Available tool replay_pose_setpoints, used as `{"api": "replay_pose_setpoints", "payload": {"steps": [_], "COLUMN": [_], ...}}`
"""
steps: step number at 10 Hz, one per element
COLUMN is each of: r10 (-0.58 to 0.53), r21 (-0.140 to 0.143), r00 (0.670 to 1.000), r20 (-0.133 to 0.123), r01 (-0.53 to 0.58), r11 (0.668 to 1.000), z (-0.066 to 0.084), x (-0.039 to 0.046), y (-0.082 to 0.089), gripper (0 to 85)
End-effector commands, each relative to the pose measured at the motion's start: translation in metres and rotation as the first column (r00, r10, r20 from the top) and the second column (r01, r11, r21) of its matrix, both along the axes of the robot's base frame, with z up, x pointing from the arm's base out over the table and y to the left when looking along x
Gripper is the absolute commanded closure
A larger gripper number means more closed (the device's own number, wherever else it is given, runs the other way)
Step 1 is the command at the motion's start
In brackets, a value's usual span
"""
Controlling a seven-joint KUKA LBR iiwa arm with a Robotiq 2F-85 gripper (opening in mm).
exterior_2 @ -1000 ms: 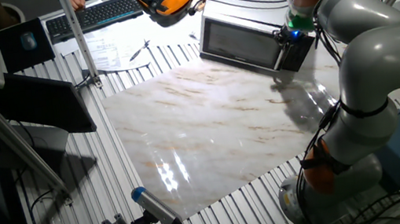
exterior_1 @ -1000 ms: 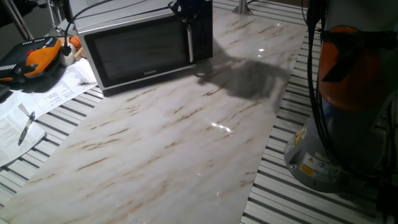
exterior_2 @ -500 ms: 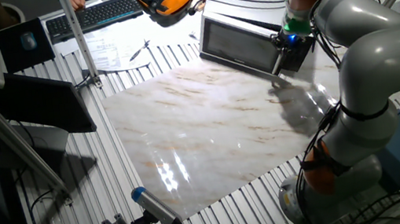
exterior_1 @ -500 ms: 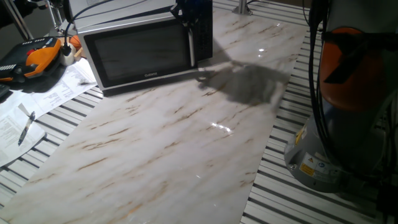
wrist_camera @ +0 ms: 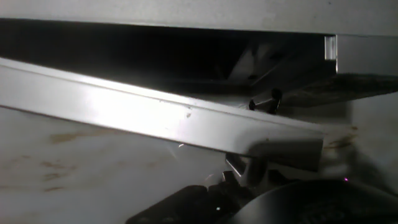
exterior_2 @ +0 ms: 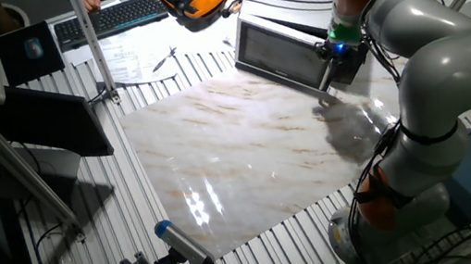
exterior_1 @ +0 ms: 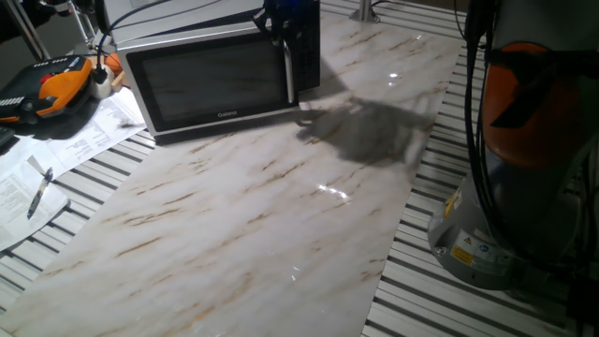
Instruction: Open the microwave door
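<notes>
The microwave (exterior_1: 220, 70) sits at the far end of the marble-patterned tabletop (exterior_1: 281, 215), its dark glass front facing the open surface, and the microwave door (exterior_2: 285, 54) looks to be just cracked: in the other fixed view its handle-side edge stands a little forward of the oven body, and the hand view shows a dark gap between a bright silver edge running across the picture and the oven body above it. In 1 fixed view the door still reads as nearly flush, so the opening is small. The gripper (exterior_2: 332, 54) is at the vertical silver bar handle (exterior_1: 289, 72) on the door's right side, next to the black keypad strip (exterior_1: 306, 56), with the arm reaching down from above the oven's top corner. Whether the jaws are clamped on the handle or only hooked behind it I cannot tell; the fixed views show a dark mass there, and the hand view is too close and too blurred to make out how wide the jaws stand. As a judgement, the task is in its early pulling stage: the latch seems released and the door has started off its seat, but most of the swing is left. To finish, the door would need to be drawn outward in an arc around its left hinge, over the bare tabletop in front. A pen (exterior_1: 42, 187) and papers (exterior_1: 56, 154) lie well to the left, clear of that arc.
</notes>
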State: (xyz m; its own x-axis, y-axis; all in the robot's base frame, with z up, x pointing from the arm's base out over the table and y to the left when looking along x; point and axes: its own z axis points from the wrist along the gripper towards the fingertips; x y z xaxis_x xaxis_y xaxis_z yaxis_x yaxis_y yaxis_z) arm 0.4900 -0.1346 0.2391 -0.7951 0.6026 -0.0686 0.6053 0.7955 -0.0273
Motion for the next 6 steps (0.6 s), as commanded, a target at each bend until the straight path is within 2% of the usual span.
{"api": "replay_pose_setpoints", "payload": {"steps": [1, 3, 4, 6], "r10": [-0.009, -0.013, -0.007, -0.005], "r21": [0.015, 0.005, 0.020, 0.016], "r00": [1.000, 1.000, 0.999, 0.998], "r20": [-0.013, -0.022, -0.039, -0.057], "r01": [0.009, 0.013, 0.008, 0.006], "r11": [1.000, 1.000, 1.000, 1.000], "z": [0.004, 0.011, 0.018, 0.030], "x": [-0.0018, -0.0066, -0.0101, -0.0151], "y": [0.003, 0.009, 0.010, 0.015], "gripper": [51.0, 51.0, 51.0, 51.0]}}
